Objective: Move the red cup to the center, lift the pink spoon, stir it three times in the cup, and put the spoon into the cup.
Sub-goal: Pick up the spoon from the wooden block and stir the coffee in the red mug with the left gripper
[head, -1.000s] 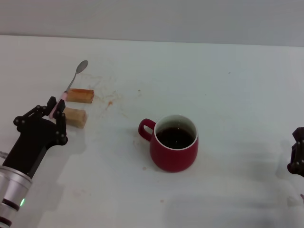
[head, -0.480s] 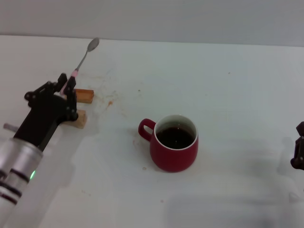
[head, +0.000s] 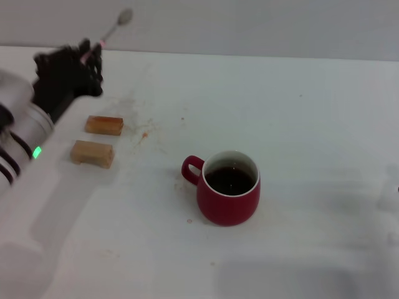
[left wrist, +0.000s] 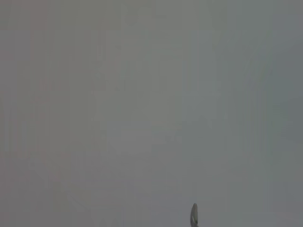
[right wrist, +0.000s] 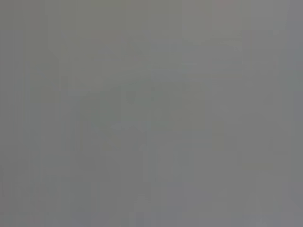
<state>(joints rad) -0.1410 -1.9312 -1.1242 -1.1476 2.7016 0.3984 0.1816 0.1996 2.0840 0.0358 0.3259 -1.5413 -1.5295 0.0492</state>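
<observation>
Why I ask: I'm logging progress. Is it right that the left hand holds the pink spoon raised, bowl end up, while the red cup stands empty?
Not quite: the red cup is not empty; the head view shows dark liquid in it. The rest stands: the left hand holds the pink spoon raised, bowl end up.

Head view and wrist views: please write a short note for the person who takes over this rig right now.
Left hand: raised at the far left of the table, shut on the pink spoon, bowl end pointing up and away.
Right hand: not in view.
Red cup: stands on the white table near the middle, dark liquid inside, handle toward the robot's left.
Two wooden blocks lie bare to the cup's left.
Done: cup placed, spoon lifted.
Left: stir three times, put the spoon into the cup.
</observation>
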